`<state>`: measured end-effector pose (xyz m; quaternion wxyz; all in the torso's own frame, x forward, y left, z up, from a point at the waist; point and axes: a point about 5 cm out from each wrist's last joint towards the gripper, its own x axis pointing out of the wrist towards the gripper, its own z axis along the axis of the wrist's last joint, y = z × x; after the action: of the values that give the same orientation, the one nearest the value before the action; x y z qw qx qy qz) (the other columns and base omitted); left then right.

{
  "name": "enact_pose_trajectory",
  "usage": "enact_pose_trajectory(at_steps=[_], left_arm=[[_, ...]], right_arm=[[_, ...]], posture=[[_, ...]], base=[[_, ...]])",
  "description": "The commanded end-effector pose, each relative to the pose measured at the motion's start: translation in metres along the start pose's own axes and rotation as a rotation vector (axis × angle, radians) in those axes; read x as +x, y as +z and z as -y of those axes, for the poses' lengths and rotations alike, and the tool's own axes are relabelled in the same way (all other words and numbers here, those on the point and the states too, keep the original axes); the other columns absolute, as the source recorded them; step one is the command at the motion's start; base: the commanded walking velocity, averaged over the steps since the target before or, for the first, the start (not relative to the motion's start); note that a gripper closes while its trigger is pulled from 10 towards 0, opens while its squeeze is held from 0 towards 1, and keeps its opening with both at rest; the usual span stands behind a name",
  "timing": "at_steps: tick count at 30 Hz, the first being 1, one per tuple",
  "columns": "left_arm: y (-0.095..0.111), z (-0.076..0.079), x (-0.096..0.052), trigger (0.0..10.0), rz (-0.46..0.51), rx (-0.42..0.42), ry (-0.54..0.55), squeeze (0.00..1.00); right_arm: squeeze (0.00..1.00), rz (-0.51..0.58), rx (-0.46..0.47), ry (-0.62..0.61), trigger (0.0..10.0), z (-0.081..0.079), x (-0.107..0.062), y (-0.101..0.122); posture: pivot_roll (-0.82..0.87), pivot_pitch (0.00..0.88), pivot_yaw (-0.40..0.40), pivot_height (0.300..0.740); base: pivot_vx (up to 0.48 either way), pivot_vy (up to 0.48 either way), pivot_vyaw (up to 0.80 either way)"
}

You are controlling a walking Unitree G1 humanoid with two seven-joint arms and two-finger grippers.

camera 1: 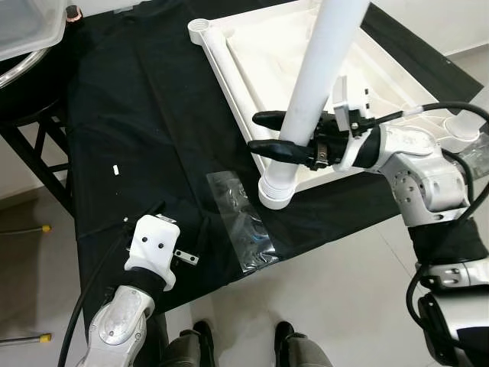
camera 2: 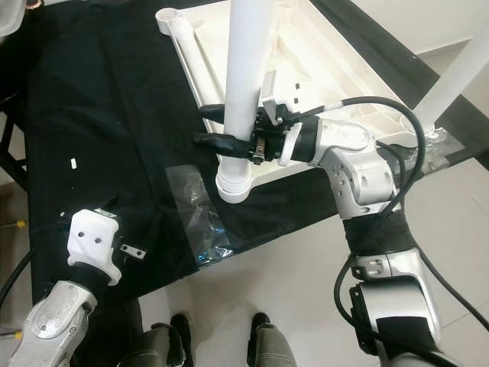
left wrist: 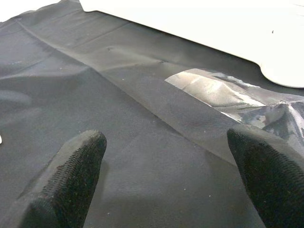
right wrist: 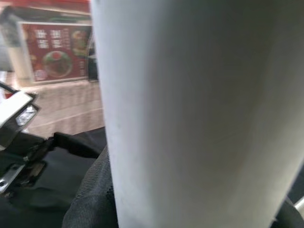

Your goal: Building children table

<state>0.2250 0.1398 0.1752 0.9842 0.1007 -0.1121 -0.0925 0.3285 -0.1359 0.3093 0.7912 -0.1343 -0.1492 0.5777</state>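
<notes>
1. Right gripper (camera 1: 284,133) first: its two black fingers are clamped around the white table leg (camera 1: 315,84), one on each side, just above the leg's lower end.
2. That leg stands nearly upright, leaning a little, and its flared foot sits at the near corner of the white tabletop (camera 1: 267,53), right on the rim.
3. From the right wrist, the leg (right wrist: 199,114) takes up most of the frame, pressed close between the pads.
4. The tabletop lies upside down on the black cloth (camera 1: 145,115); a rounded socket (camera 1: 199,29) marks its far-left corner, and its long left edge runs from there down to the held leg.
5. Left gripper (left wrist: 166,190) now: fingers spread wide, holding nothing, low over the cloth near the table's front edge.
6. Between those fingers and the tabletop lies a clear plastic bag (camera 1: 244,222), flat on the cloth just beside the leg's foot and reaching almost to the cloth's near edge.
7. Open dark cloth stretches left of the tabletop, with only a small white scrap (camera 1: 115,169) on it.
8. A second white leg (camera 2: 457,73) slants at the right.
</notes>
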Motion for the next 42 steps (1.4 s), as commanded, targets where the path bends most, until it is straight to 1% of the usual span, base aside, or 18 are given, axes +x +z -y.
enact_pose_trajectory(at_steps=[1,6,8,13,14,15,16,17,19,22,23,24,28,29,31,33,36,42], left_arm=[[-0.008,0.0,-0.004,10.0,-0.039,-0.004,0.003,0.0],[-0.008,0.0,-0.004,10.0,-0.039,-0.003,0.002,0.0],[-0.008,0.0,-0.003,10.0,-0.039,-0.003,0.002,0.0],[-0.008,0.0,-0.003,10.0,-0.04,-0.002,0.003,0.0],[-0.008,0.0,-0.003,10.0,-0.04,-0.001,0.003,0.0],[-0.008,0.0,-0.003,10.0,-0.04,-0.001,0.003,0.0],[-0.008,0.0,-0.003,10.0,-0.04,-0.001,0.003,0.0],[-0.008,0.0,-0.003,10.0,-0.04,-0.001,0.003,0.0],[-0.009,0.0,-0.003,10.0,-0.04,-0.002,0.002,0.0],[-0.009,0.0,-0.003,10.0,-0.04,-0.002,0.002,0.0],[-0.009,0.0,-0.003,10.0,-0.04,-0.002,0.002,0.0],[-0.009,0.0,-0.003,10.0,-0.04,-0.002,0.002,0.0],[-0.009,0.0,-0.003,10.0,-0.04,-0.002,0.002,0.0],[-0.009,0.0,-0.003,10.0,-0.04,-0.002,0.003,0.0],[-0.009,0.0,-0.003,10.0,-0.04,-0.002,0.003,0.0],[-0.008,0.0,-0.003,10.0,-0.041,-0.002,0.003,0.0],[-0.008,0.0,-0.003,10.0,-0.04,-0.003,0.003,0.0],[-0.008,0.001,-0.003,10.0,-0.04,-0.004,0.005,0.0]], right_arm=[[0.0,-0.154,0.082,-0.107,10.0,-0.001,-0.008,-0.034],[0.0,-0.152,0.087,-0.137,10.0,-0.002,-0.007,-0.035],[0.0,-0.119,0.097,-0.158,10.0,0.002,-0.007,-0.031],[0.0,-0.075,0.103,-0.161,10.0,0.006,-0.009,-0.023],[0.0,-0.056,0.1,-0.146,10.0,0.007,-0.01,-0.018],[0.0,-0.056,0.1,-0.146,10.0,0.007,-0.01,-0.018],[0.0,-0.035,0.094,-0.099,10.0,0.006,-0.011,-0.011],[0.0,-0.035,0.094,-0.099,10.0,0.006,-0.011,-0.011],[0.0,-0.014,0.088,-0.009,10.0,0.002,-0.013,-0.001],[0.0,-0.049,0.068,0.129,10.0,-0.004,-0.019,0.005],[0.0,-0.049,0.068,0.129,10.0,-0.004,-0.019,0.005],[0.0,-0.073,0.063,0.154,10.0,-0.004,-0.02,0.005],[0.0,-0.108,0.049,0.173,10.0,-0.003,-0.022,0.004],[0.0,-0.134,0.035,0.182,10.0,-0.001,-0.021,0.003],[0.0,-0.134,0.035,0.182,10.0,-0.001,-0.021,0.003],[0.0,-0.164,0.015,0.198,10.0,0.003,-0.021,0.003],[0.0,-0.169,0.011,0.201,10.0,0.005,-0.02,0.004],[0.0,-0.168,-0.01,0.257,10.0,0.009,-0.019,0.008]], posture=[[0.08,0.397,0.029,0.74],[0.08,0.397,0.031,0.74],[0.08,0.394,0.031,0.74],[0.08,0.394,0.031,0.74],[0.08,0.394,0.031,0.74],[0.08,0.394,0.031,0.74],[0.08,0.393,0.031,0.74],[0.08,0.393,0.031,0.74],[0.08,0.393,0.031,0.74],[0.08,0.394,0.031,0.74],[0.08,0.394,0.031,0.74],[0.08,0.394,0.031,0.74],[0.08,0.394,0.031,0.74],[0.08,0.397,0.03,0.74],[0.08,0.397,0.03,0.74],[0.08,0.397,0.03,0.74],[0.08,0.399,0.029,0.74],[0.08,0.399,0.028,0.74]], base=[[0.0,0.0,0.0],[0.0,0.0,0.0],[0.0,0.0,0.0],[0.0,0.0,0.0],[0.0,0.0,0.0],[0.0,0.0,0.0],[0.0,0.0,0.0],[0.0,0.0,0.0],[0.0,0.0,0.0],[0.0,0.0,0.0],[0.0,0.0,0.0],[0.0,0.0,0.0],[0.0,0.0,0.0],[0.0,0.0,0.0],[0.0,0.0,0.0],[0.0,0.0,0.0],[0.0,0.0,0.0],[0.0,0.0,0.0]])
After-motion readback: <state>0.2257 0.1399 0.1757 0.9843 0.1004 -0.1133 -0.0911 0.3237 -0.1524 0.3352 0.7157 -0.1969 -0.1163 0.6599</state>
